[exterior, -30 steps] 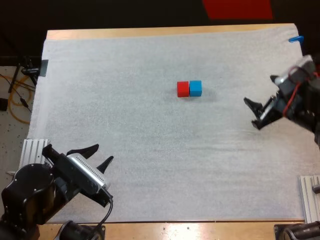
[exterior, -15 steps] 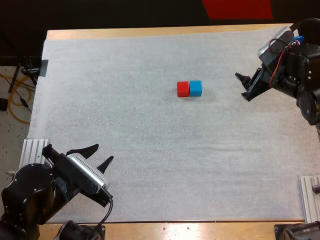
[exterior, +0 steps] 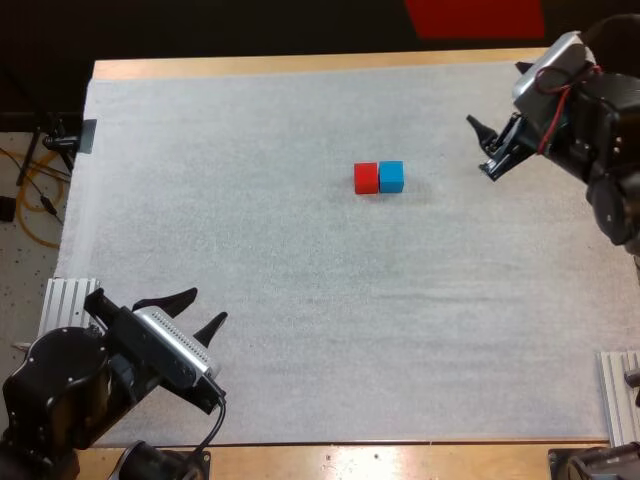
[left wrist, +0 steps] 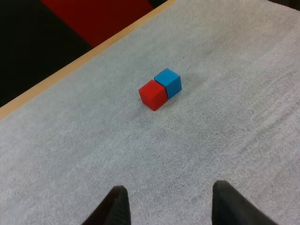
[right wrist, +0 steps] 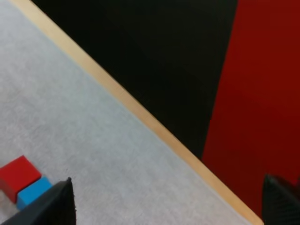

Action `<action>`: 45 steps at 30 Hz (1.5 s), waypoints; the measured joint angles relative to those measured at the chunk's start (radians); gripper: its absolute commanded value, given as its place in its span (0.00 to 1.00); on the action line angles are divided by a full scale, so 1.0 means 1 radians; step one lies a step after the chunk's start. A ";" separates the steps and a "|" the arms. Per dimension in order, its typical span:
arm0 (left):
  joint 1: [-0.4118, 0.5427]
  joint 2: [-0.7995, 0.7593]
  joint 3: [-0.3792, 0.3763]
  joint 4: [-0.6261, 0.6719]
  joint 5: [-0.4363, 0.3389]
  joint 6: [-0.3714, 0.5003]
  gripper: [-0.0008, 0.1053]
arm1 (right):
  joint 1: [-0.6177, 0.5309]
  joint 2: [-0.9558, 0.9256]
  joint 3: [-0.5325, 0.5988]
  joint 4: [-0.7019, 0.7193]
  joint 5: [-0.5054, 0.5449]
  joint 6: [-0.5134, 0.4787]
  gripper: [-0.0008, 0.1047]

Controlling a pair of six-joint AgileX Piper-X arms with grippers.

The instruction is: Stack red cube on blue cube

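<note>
You see the red cube [exterior: 367, 178] touching the blue cube [exterior: 391, 176] at its 3 o'clock; left gripper [exterior: 208, 305] and right gripper [exterior: 477, 146] both have their fingers apart.

The left gripper [left wrist: 171, 206] was open: its two black fingers [left wrist: 116, 207] stood apart with nothing between them, only the white foam mat [left wrist: 220, 117] beneath. Ahead of the jaws, well apart from the fingertips and roughly in line with the gap between them, a small red cube [left wrist: 153, 94] sat flat on the mat. A small blue cube [left wrist: 168, 82] of like size stood just behind it, on the side away from the jaws, with one face touching the red one. Farther ahead of the jaws than both cubes ran the light wooden table edge [left wrist: 93, 51], along the mat's far border.
</note>
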 measured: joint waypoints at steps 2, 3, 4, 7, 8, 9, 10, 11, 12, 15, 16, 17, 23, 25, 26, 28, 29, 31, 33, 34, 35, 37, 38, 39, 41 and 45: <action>0.000 0.000 0.000 0.000 0.000 0.000 0.39 | 0.025 0.033 0.000 0.000 0.000 -0.036 0.74; 0.000 0.000 0.000 0.000 0.000 0.000 0.39 | 0.035 0.039 0.000 0.000 0.000 -0.046 0.74; 0.000 0.000 0.000 0.000 0.000 0.000 0.39 | 0.053 0.059 0.000 0.000 0.000 -0.061 0.74; 0.000 0.000 0.000 0.000 0.000 0.000 0.39 | 0.096 0.111 -0.003 0.000 0.000 -0.082 0.74; 0.000 0.000 0.000 0.000 0.000 0.000 0.39 | 0.115 0.129 -0.006 0.000 0.000 -0.086 0.74; 0.000 0.000 0.000 0.000 0.000 0.000 0.39 | 0.122 0.140 -0.010 0.000 0.000 -0.087 0.74; 0.000 0.000 0.000 0.000 0.000 0.000 0.39 | 0.137 0.159 -0.017 0.000 0.000 -0.091 0.74; 0.000 0.000 0.000 0.000 0.000 0.000 0.39 | 0.148 0.181 -0.029 0.000 -0.003 -0.095 0.74; 0.000 0.000 0.000 0.000 0.000 0.000 0.39 | 0.155 0.189 -0.036 0.000 -0.004 -0.096 0.74; 0.000 0.000 0.000 0.000 0.000 0.000 0.39 | 0.180 0.246 -0.085 0.010 -0.012 -0.099 0.74; 0.000 0.000 0.000 0.000 0.000 0.000 0.39 | 0.185 0.267 -0.117 0.034 -0.018 -0.112 0.74; 0.000 0.000 0.000 0.000 0.000 0.000 0.39 | 0.193 0.293 -0.151 0.071 -0.020 -0.129 0.74; 0.000 0.000 0.000 0.000 0.000 0.000 0.39 | 0.194 0.440 -0.343 0.298 -0.026 -0.229 0.74; 0.000 0.000 0.000 0.000 0.000 0.000 0.39 | 0.194 0.481 -0.401 0.350 -0.026 -0.255 0.74; 0.000 0.000 0.000 0.000 0.000 0.000 0.39 | 0.194 0.509 -0.437 0.375 -0.026 -0.271 0.74; 0.000 0.000 0.000 0.000 0.000 0.000 0.39 | 0.194 0.547 -0.478 0.393 -0.029 -0.284 0.74; 0.000 0.000 0.000 0.000 0.000 0.000 0.39 | 0.194 0.566 -0.502 0.404 -0.040 -0.288 0.74; 0.000 0.000 0.000 0.000 0.000 0.000 0.39 | 0.195 0.599 -0.530 0.408 -0.052 -0.289 0.74; 0.000 0.000 0.000 0.000 0.000 0.000 0.39 | 0.197 0.629 -0.551 0.412 -0.055 -0.292 0.74; 0.000 0.000 0.000 0.000 0.000 0.000 0.39 | 0.201 0.644 -0.564 0.412 -0.055 -0.297 0.74; 0.000 0.000 0.000 0.000 0.000 0.000 0.39 | 0.204 0.662 -0.571 0.412 -0.057 -0.309 0.74; 0.000 0.000 0.000 0.000 0.000 0.000 0.39 | 0.212 0.684 -0.577 0.412 -0.057 -0.325 0.74; 0.000 0.000 0.000 0.000 0.000 0.000 0.39 | 0.219 0.696 -0.580 0.415 -0.059 -0.334 0.74; 0.000 0.000 0.000 0.000 0.000 0.000 0.39 | 0.224 0.705 -0.579 0.415 -0.059 -0.340 0.74; 0.000 0.000 0.000 0.000 0.000 0.000 0.39 | 0.237 0.731 -0.579 0.415 -0.055 -0.355 0.74; 0.000 0.000 0.000 0.000 0.000 0.000 0.39 | 0.254 0.768 -0.579 0.415 -0.014 -0.370 0.74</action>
